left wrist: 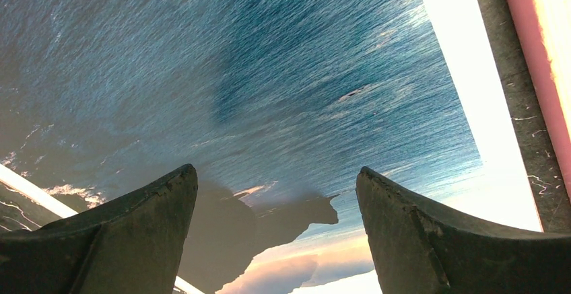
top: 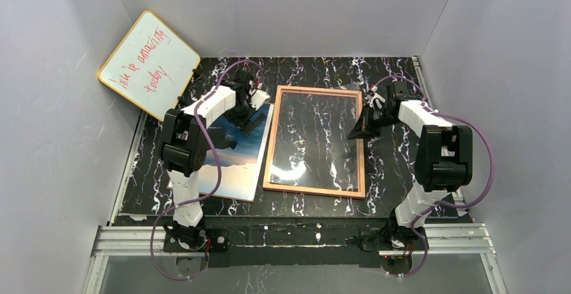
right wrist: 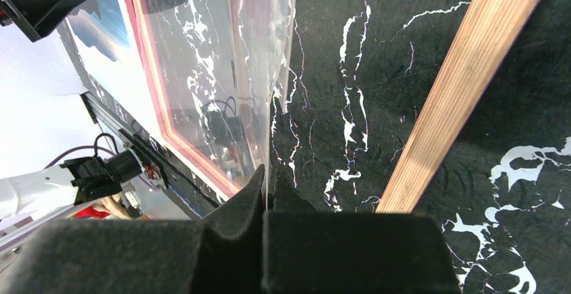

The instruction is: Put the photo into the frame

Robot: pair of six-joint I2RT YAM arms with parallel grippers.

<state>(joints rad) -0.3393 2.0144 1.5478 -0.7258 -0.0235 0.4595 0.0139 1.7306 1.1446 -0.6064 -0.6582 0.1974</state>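
Note:
The photo (top: pixel 237 158), a sea print with dark headlands and a peach sky, lies face up on the black marbled table, left of the frame. It fills the left wrist view (left wrist: pixel 269 72). My left gripper (top: pixel 250 124) hovers just over the photo's far part with its jaws wide apart and empty (left wrist: pixel 276 186). The frame (top: pixel 313 189) lies flat mid-table; its pink edge (left wrist: pixel 532 52) shows beside the print. My right gripper (top: pixel 358 130) is shut on the right edge of the clear pane (right wrist: pixel 276 105), which is tilted up off the frame's wooden right rail (right wrist: pixel 464 85).
A yellow-edged whiteboard (top: pixel 149 62) with red writing leans in the far left corner. Grey walls close in the table on the left, back and right. A metal rail (top: pixel 296 237) runs along the near edge by the arm bases.

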